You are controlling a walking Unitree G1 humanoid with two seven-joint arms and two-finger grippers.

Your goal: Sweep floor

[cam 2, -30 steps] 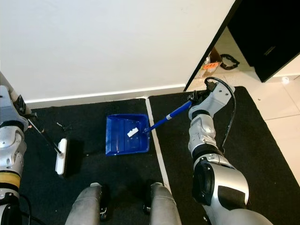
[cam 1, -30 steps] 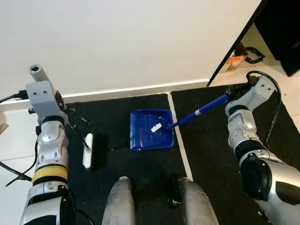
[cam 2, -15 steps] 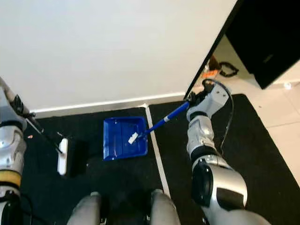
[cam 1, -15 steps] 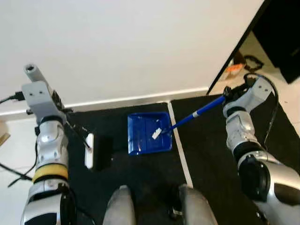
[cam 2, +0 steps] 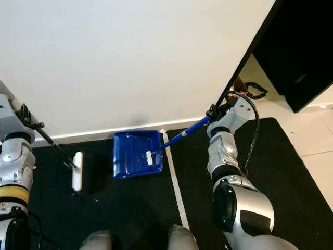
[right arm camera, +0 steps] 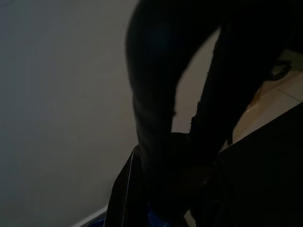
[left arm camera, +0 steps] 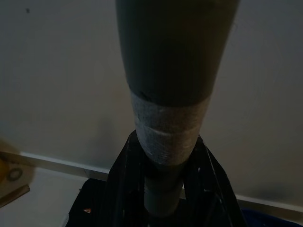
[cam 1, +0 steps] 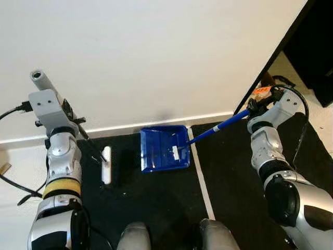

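Observation:
A blue dustpan (cam 1: 162,149) lies on the black mat (cam 1: 156,208) near the wall, with a white scrap (cam 1: 175,152) inside it. Its long blue handle (cam 1: 216,127) runs up and right to my right gripper (cam 1: 254,105), which is shut on the handle's end. Left of the pan, a broom's white head (cam 1: 106,165) rests on the mat. Its thin dark handle (cam 1: 91,148) climbs to my left gripper (cam 1: 70,117), shut on it. In the left wrist view the grey taped pole (left arm camera: 165,109) sits between the black fingers (left arm camera: 124,189).
A white wall and baseboard (cam 1: 125,125) run close behind the pan. A white strip (cam 1: 201,179) divides two black mats. At the right are a dark doorway edge (cam 1: 276,57) and an orange item (cam 1: 260,90). A cable (cam 1: 10,182) trails at the left on white floor.
The whole picture has shifted, so the camera moved; my legs show less. The broom head stands a little nearer the dustpan. The white scrap has slid toward the pan's near edge.

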